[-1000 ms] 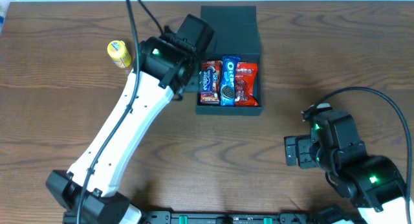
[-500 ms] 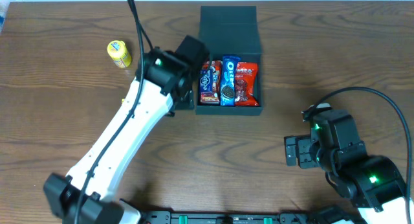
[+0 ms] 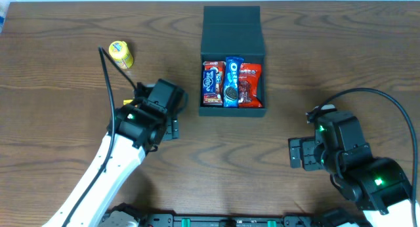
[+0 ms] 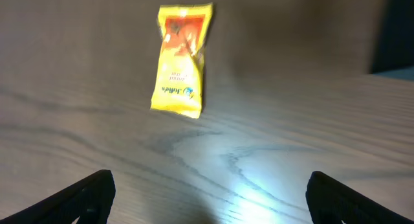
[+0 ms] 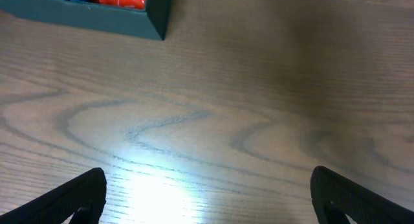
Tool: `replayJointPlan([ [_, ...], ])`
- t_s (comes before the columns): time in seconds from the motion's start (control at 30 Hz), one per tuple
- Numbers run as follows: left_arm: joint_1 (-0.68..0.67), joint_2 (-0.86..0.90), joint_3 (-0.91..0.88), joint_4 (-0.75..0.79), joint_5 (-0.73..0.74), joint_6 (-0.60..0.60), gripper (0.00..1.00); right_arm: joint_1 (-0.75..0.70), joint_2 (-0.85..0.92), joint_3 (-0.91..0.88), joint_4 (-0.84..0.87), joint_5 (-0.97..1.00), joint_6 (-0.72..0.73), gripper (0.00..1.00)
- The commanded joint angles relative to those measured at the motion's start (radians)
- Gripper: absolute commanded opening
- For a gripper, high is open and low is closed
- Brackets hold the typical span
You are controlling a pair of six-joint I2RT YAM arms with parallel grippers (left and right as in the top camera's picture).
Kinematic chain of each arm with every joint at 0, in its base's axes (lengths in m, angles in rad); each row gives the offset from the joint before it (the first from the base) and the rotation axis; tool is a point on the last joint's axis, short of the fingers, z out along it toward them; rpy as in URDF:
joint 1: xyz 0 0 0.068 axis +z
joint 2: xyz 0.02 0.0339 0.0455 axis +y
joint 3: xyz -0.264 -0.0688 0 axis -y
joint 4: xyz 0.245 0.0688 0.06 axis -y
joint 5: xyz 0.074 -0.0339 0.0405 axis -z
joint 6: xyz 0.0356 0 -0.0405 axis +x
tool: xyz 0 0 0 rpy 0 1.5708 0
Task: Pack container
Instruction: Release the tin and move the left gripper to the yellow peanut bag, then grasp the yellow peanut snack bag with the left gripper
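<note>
Overhead, the wooden table (image 3: pixel 65 155) carries one container (image 3: pixel 233 111), dark teal, at the far middle, with its lid flap open behind it. Two arms work here. The left gripper (image 4: pixel 207 195) sits near the container's near-left corner, fingers spread wide and empty. The right gripper (image 5: pixel 207 191), also spread and empty, hangs well apart at the near right.

Four packets lie inside, long axes running near to far: a dark red packet (image 3: pixel 211 82) with a small blue one on it, a blue packet (image 3: pixel 231 81) and a red packet (image 3: pixel 249 84).

One yellow packet (image 3: pixel 121 54) lies loose, well left of the container. In the left wrist view it lies ahead of the fingers, long axis pointing roughly away, slightly tilted. The left arm is much nearer, so the pick likely falls to it.
</note>
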Motion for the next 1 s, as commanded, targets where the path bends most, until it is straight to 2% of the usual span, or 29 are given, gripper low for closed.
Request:
replayJointPlan([
  [0.0,0.088,0.029,-0.045,0.027,-0.003,-0.005,0.95,-0.006,-0.002,0.002,-0.002,-0.001,0.011,0.99],
  [0.2,0.241,0.078,-0.045,0.039,0.003,-0.012,0.95,-0.006,-0.002,0.002,-0.002,-0.001,0.011,0.99],
  [0.33,0.299,0.101,-0.046,0.073,0.086,0.037,0.95,-0.006,-0.002,0.002,-0.002,0.000,0.011,0.99],
  [0.43,0.312,0.123,-0.053,0.146,0.147,0.166,0.95,-0.006,-0.002,0.002,-0.002,-0.001,0.011,0.99],
  [0.57,0.312,0.187,-0.063,0.238,0.143,0.255,0.95,-0.006,-0.002,0.002,-0.002,-0.001,0.011,0.99],
  [0.77,0.314,0.306,-0.063,0.294,0.079,0.303,0.96,-0.006,-0.002,0.002,-0.002,-0.001,0.011,0.99],
  [0.97,0.320,0.409,-0.063,0.320,0.075,0.333,0.96,-0.006,-0.002,0.002,-0.002,-0.001,0.011,0.99],
])
